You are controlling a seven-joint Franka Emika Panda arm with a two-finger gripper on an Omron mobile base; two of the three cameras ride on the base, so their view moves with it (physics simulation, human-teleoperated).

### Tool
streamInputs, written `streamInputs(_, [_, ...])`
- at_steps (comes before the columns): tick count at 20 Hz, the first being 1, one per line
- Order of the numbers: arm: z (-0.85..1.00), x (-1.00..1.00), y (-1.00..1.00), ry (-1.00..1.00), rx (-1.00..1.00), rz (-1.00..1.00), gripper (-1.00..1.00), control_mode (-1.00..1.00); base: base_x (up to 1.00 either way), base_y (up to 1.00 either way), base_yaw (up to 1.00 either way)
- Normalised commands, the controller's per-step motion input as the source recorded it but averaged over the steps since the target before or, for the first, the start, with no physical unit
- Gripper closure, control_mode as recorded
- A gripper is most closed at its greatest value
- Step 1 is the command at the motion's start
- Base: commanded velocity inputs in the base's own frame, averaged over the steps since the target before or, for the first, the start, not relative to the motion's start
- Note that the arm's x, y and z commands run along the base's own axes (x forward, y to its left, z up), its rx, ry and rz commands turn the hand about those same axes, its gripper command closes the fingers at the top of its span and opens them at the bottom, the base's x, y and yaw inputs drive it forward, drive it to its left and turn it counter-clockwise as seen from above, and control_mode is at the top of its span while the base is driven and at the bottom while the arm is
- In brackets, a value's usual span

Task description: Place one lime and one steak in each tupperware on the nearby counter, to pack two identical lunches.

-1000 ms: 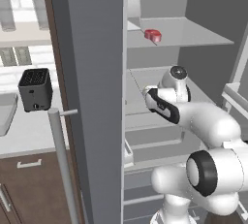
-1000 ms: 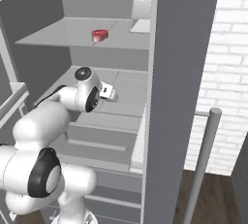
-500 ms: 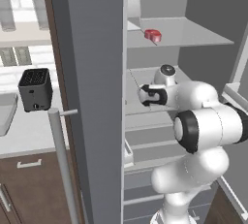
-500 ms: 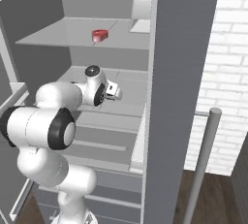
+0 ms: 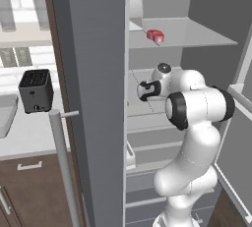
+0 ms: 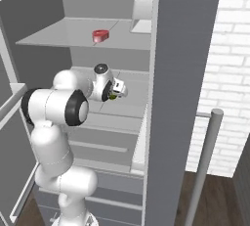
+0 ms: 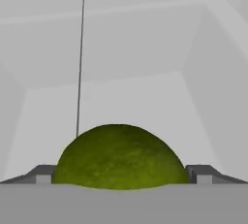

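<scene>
One steak [image 5: 155,35] sits a shelf above the fingers [image 7: 42,173].

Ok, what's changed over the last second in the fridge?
The arm has swung its elbow up and pushed the end effector further in along the middle shelf, so a lime now sits between its open fingers, not yet gripped. The red steak on the upper shelf, the toaster and the base have not moved.

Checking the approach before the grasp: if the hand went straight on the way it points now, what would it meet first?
The round green lime: it sits right between the open hand's two dark fingertips, ahead of the pale grey see-through shelf. How small the remaining gap is remains unclear.
</scene>
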Motion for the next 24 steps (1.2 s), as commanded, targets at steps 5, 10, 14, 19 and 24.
streamInputs(5, [-0.85,-0.05,0.0,0.21,-0.02,0.0,-1.0,-1.0,0.0,0.0,0.0])
streamInputs(10, [-1.0,-0.23,0.0,0.2,-0.08,0.0,1.0,-1.0,0.0,0.0,0.0])
streamInputs(14, [-1.0,-0.29,0.0,0.08,-0.07,0.0,1.0,-1.0,0.0,0.0,0.0])
streamInputs(19, [-0.96,-0.89,0.0,0.0,-0.02,0.0,1.0,-1.0,0.0,0.0,0.0])
streamInputs(24, [-0.9,-1.0,0.0,-0.11,-0.03,0.0,1.0,-1.0,0.0,0.0,0.0])
